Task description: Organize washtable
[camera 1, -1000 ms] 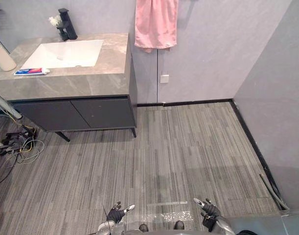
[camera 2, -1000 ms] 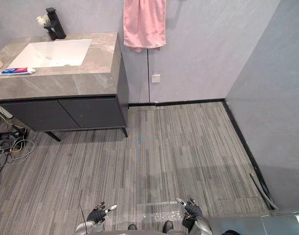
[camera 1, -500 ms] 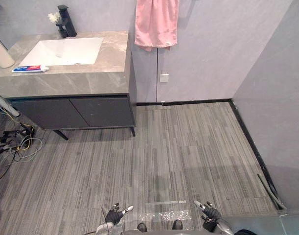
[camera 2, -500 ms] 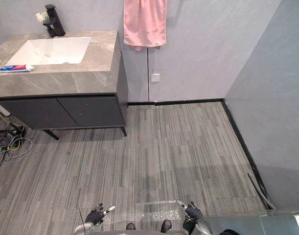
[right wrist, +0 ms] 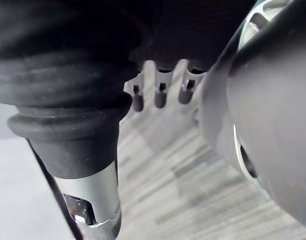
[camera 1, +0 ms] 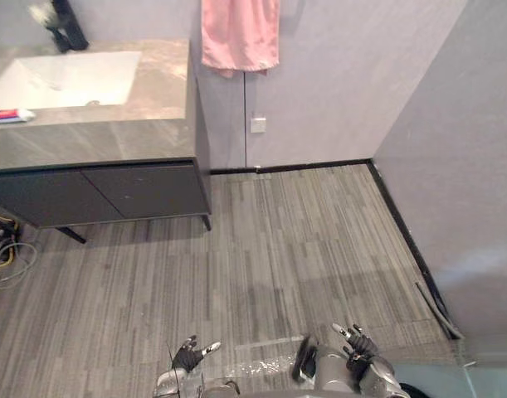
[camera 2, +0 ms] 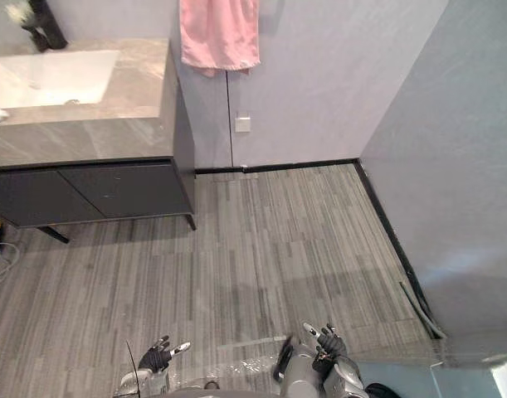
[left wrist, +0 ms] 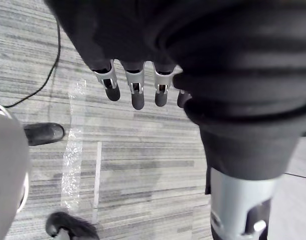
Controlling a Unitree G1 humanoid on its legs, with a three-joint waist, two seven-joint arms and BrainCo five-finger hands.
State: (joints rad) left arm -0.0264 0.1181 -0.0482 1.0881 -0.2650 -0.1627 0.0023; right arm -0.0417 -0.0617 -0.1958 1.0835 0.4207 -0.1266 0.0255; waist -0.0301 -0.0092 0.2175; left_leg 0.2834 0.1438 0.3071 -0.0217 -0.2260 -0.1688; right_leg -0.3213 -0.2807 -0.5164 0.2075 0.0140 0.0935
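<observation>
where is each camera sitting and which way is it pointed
Left eye view: on the head, looking down at the floor, washtable at upper left, pink towel on the wall; left hand and right hand at the bottom edge.
Right eye view: same scene, slightly shifted.
Left wrist view: on the left wrist, past straight fingers to the floor.
Right wrist view: right wrist, likewise.
Both wrist views share the striped floor.
</observation>
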